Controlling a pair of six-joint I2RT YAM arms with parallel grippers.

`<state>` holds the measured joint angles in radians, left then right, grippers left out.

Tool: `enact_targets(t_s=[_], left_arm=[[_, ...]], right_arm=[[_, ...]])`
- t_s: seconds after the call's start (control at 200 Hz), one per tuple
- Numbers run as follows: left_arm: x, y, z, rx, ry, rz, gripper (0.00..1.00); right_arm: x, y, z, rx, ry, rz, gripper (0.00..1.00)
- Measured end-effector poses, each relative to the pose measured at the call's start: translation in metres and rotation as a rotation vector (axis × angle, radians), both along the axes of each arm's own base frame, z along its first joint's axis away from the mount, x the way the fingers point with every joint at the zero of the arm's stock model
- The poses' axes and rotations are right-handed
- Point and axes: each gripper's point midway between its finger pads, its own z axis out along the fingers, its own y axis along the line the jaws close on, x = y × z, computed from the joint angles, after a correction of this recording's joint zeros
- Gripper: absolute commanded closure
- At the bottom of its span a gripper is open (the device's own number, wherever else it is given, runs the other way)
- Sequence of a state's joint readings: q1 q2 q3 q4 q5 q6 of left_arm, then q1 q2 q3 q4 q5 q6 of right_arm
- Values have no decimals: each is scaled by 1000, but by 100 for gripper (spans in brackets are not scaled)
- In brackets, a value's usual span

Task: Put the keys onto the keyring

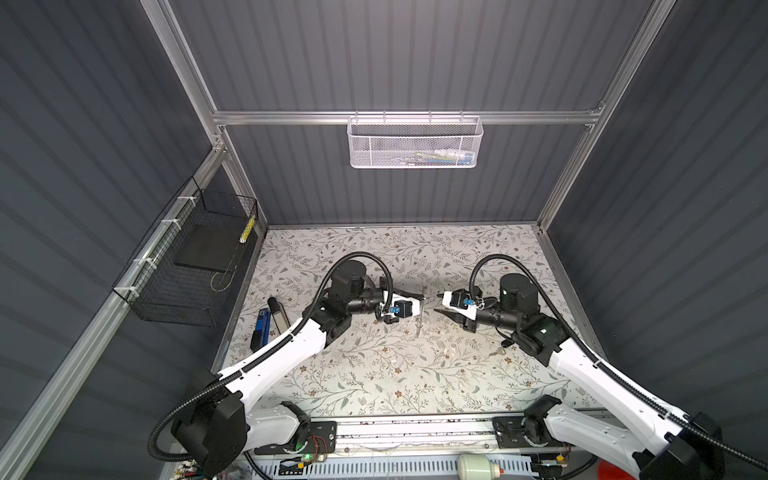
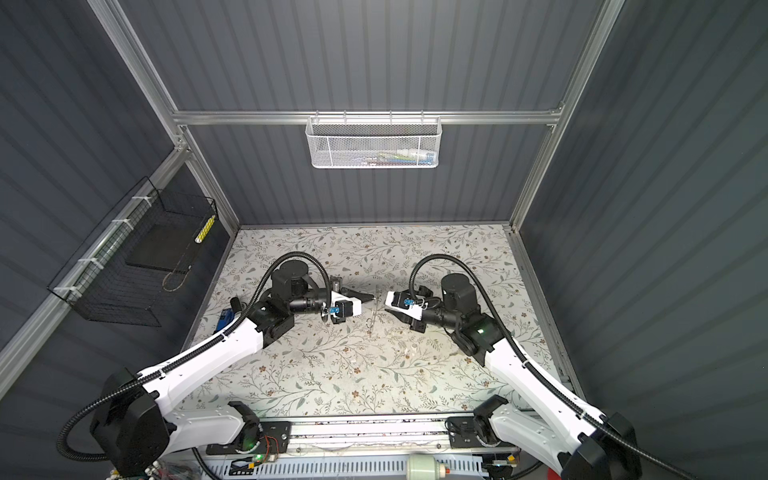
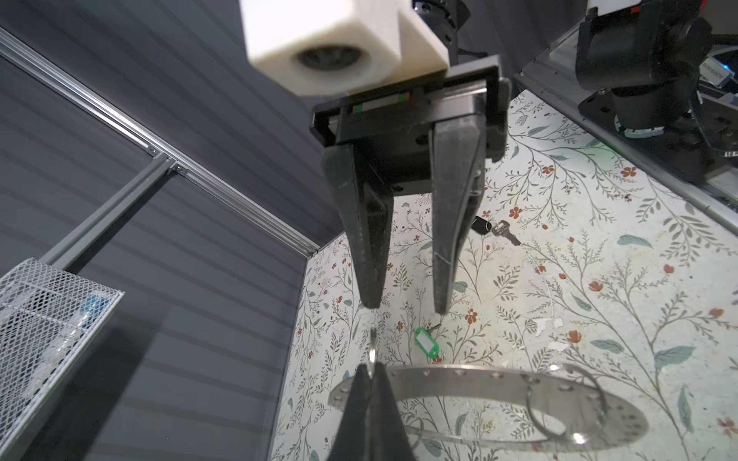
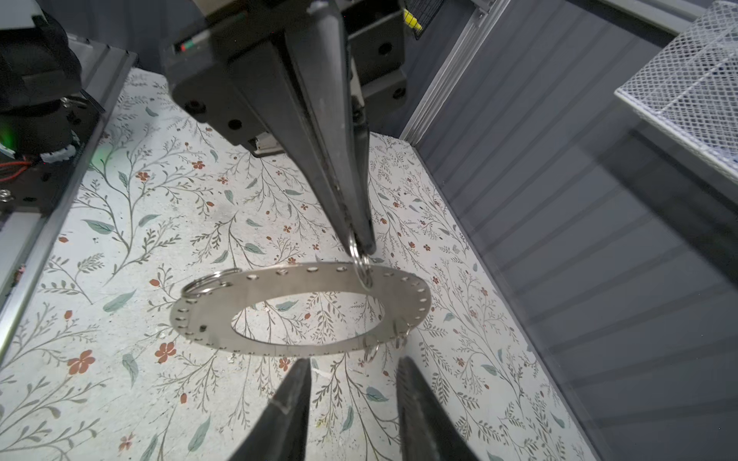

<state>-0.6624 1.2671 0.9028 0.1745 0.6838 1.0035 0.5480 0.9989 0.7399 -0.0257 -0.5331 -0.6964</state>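
Left gripper (image 4: 361, 247) is clamped tight, its two fingertips pinching a small split ring (image 4: 361, 265) that threads a hole in the rim of the keyring (image 4: 207, 315). That's the only hold on it: the flat grey plate hangs off that loop, well clear of the floral table (image 1: 374, 374), with the pattern showing through its big central hole. More wire loops dangle from the rim holes on the far side of the plate from the pinch.

In both top views the plate shows edge-on, a thin sliver (image 1: 419, 318) between the two arms in the middle of the table.

Across from it, the right gripper (image 4: 354, 363) faces the left one with its fingers spread and nothing between them. From its own wrist camera the fingertips sit just short of the plate's near edge. I cannot tell whether they brush it. The left wrist camera shows the same gap between those fingers (image 3: 371, 279).

Now the keys. The black-headed key (image 3: 485, 227) lies flat on the table, silver blade pointing away from its head, off on the right arm's side. The green key tag (image 3: 425, 343) lies on the table too, apart from the key. Neither one touches the keyring, and neither is in a gripper.
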Motion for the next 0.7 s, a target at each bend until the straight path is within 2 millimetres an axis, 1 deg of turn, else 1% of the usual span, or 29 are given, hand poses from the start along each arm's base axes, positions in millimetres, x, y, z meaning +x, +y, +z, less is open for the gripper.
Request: enact_targets(t_s=[0.105,0.25,0.42,0.57,0.7], left_arm=[[1,0,-4,9,-23,6,100],[1,1,-8,20,-46,7,100],[1,0,-1,-1,-81,5,100],[1,0,3,-17,-83,3,100],[-1,-1,7,-39,-64,-4,100]], right_arm=[[5,4,-3,-36,-41,-32,69],[11,5,4,-41,-100,-61,73],[13,9,7,-27,-115,-57,79],[12,11,8,-20,-113,-46,80],[11,13,13,5,-114,-40,80]])
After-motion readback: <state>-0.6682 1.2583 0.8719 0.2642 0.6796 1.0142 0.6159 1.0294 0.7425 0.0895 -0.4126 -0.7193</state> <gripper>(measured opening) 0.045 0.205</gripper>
